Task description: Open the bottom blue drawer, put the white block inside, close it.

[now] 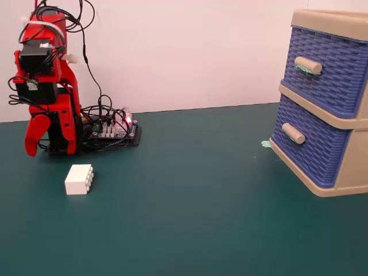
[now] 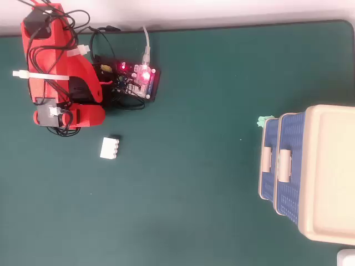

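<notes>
The white block lies on the green table, studs facing sideways, a little in front of the arm. My red gripper hangs folded down beside the arm's base, apart from the block and holding nothing; its jaws stand apart, partly open. Far to the right in the fixed view stands the beige cabinet. The bottom blue drawer is shut, with a plain beige handle.
The upper blue drawer, also shut, has green tape on its handle. A lit circuit board with loose wires sits beside the arm's base. A green tape scrap lies near the cabinet. Open green table stretches between block and cabinet.
</notes>
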`<act>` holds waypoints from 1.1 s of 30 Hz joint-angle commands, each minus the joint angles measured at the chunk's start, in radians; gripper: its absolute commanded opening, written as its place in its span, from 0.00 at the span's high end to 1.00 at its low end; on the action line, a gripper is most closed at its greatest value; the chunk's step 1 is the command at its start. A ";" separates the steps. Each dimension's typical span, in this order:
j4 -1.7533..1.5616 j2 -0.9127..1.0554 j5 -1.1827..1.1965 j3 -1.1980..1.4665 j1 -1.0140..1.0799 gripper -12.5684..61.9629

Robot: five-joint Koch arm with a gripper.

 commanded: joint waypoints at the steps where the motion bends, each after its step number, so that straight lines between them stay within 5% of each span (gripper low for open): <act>1: 0.137 0.041 0.003 0.012 0.000 0.37; 14: 0.130 0.041 0.008 -0.037 0.000 0.37; 21: 0.138 0.037 0.089 -0.417 -0.025 0.38; 27: 0.029 0.012 0.611 -0.629 -0.538 0.38; 33: -0.588 -0.150 1.331 -0.589 -1.104 0.38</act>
